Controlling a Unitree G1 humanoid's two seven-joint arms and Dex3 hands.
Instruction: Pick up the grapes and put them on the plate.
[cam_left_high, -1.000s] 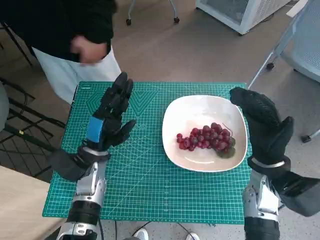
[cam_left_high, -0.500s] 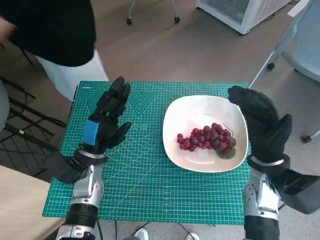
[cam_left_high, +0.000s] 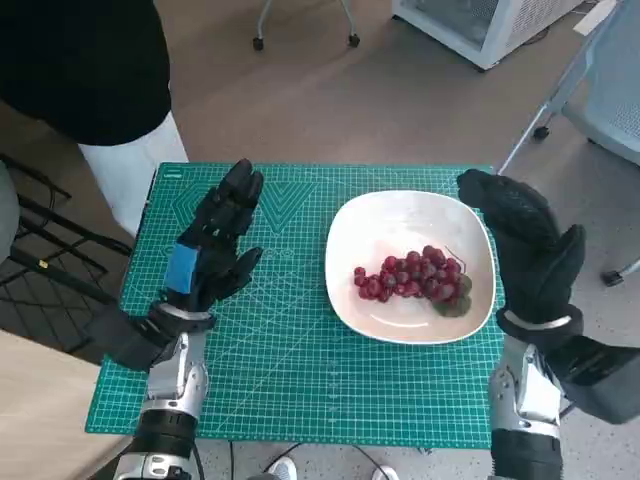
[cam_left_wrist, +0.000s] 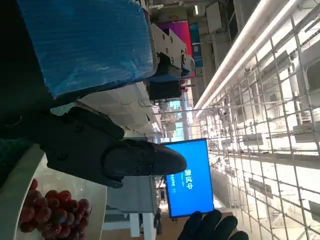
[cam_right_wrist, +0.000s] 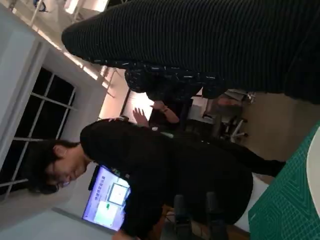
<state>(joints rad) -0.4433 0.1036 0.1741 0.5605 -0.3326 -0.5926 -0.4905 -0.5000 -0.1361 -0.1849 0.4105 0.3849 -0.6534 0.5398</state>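
The grapes (cam_left_high: 412, 277) are seen resting on the plate (cam_left_high: 400, 215), so placement appears done. The left hand (cam_left_high: 213, 246) (fingers apart) and right hand (cam_left_high: 525, 250) (seemingly apart) hold nothing; only withdrawal is called for.

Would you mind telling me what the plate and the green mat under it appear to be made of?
The plate looks like glazed ceramic or possibly melamine: plain white, smooth, with a soft sheen and a rounded rim; the frames cannot settle which. The green mat looks like a flexible plastic or rubbery cutting mat, matte, printed with a fine pale grid and angle lines.
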